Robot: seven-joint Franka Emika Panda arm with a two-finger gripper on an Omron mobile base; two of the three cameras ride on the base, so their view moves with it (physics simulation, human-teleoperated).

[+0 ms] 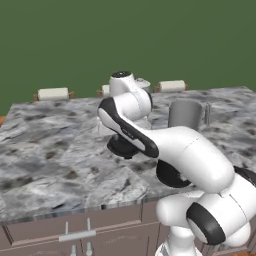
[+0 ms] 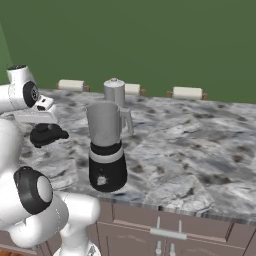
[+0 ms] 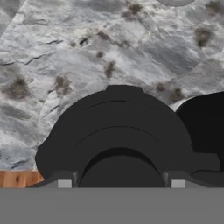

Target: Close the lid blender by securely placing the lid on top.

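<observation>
1. Nearest to the hand camera is the lid [image 3: 118,140], a black round disc with a raised centre knob. It sits directly between the two finger tips, which stand on each side of the knob.
2. The gripper [image 3: 121,183] appears to be closed on the knob of the lid. In the right base view the lid [image 2: 47,134] hangs under the hand, above the marble counter [image 2: 200,150], near its left part.
3. The blender [image 2: 106,147] stands near the front edge of the counter, to the right of the lid. Its grey jar is open on top, so the lid is not yet on it.
4. Behind the blender, farther away, stands a slim grey cylinder [image 2: 114,91] with a knobbed top; this one is not the target.
5. I judge the step in hand to be the carrying of the lid, after the grasp and before the placing.
6. The next move calls for bringing the lid to the right, over the jar mouth, keeping it level and centred, then lowering it and pressing lightly.
7. In the left base view the arm covers only part of the lid [image 1: 122,147] and the blender's base, so I see some of both and the jar [image 1: 185,114].
8. The exact contact of the fingers with the knob is cut off at the bottom of the hand view.
</observation>
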